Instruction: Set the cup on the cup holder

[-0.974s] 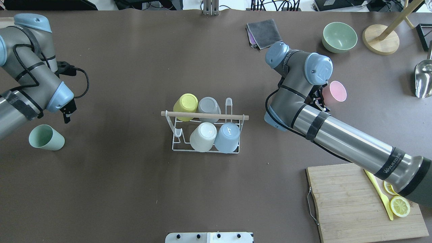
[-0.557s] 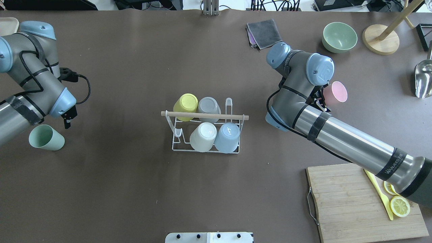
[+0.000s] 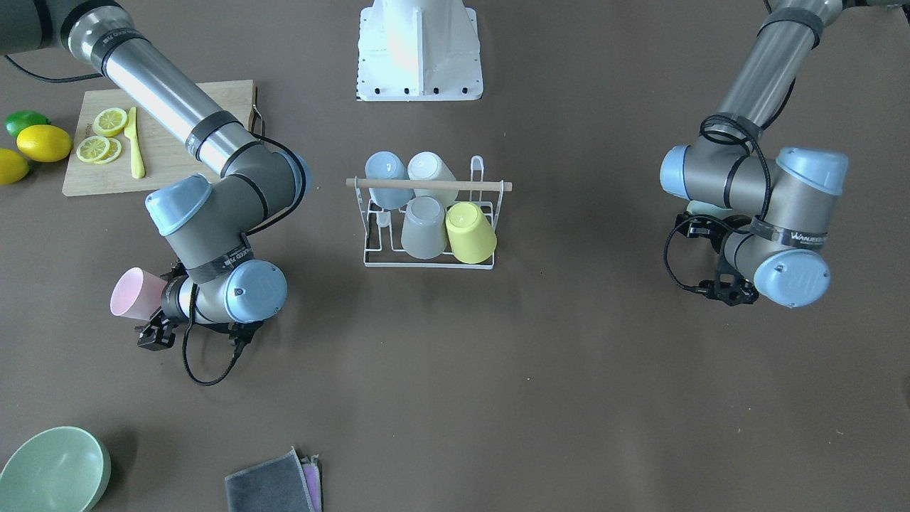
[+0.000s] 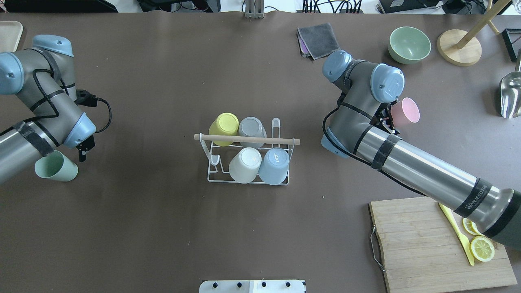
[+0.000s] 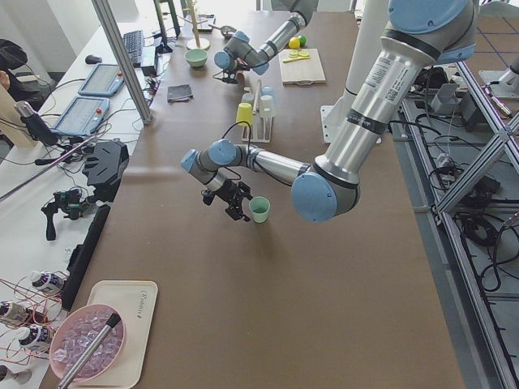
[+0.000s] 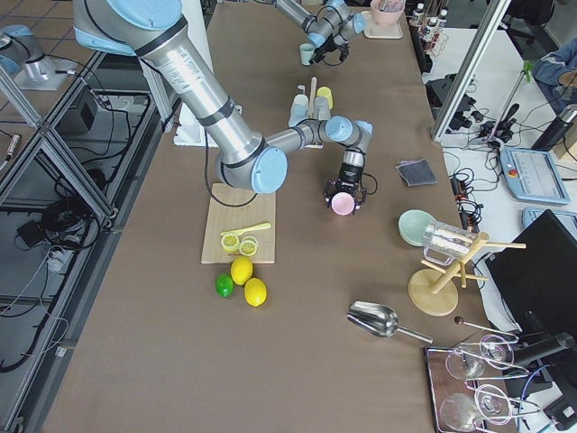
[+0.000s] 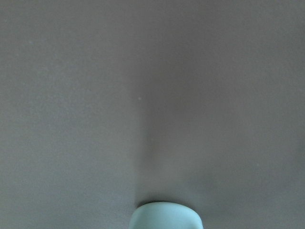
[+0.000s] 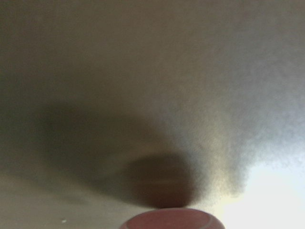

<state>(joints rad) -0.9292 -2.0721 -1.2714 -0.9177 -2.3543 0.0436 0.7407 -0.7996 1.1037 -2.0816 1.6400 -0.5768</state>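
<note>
The white wire cup holder (image 4: 211,165) with its wooden dowel (image 3: 426,184) stands mid-table and holds several upturned cups. My right gripper (image 4: 388,116), mostly hidden under its wrist, is open at a pink cup (image 4: 406,110), lying on its side on the table; the cup also shows in the front view (image 3: 134,293) and at the bottom of the right wrist view (image 8: 171,220). A pale green cup (image 4: 55,167) stands upright at the left. My left gripper (image 4: 83,154) is open right beside it, not holding it. The cup's rim shows in the left wrist view (image 7: 166,215).
A wooden cutting board (image 4: 427,248) with lemon slices and a yellow knife lies front right. A green bowl (image 4: 409,44), a grey cloth (image 4: 319,40), a wooden stand base (image 4: 459,47) and a metal scoop (image 4: 511,95) sit at the far right.
My left arm has swung toward the robot's side, bringing its gripper down next to the green cup. My right arm has drifted slightly right with the pink cup. The green cup has not moved.
</note>
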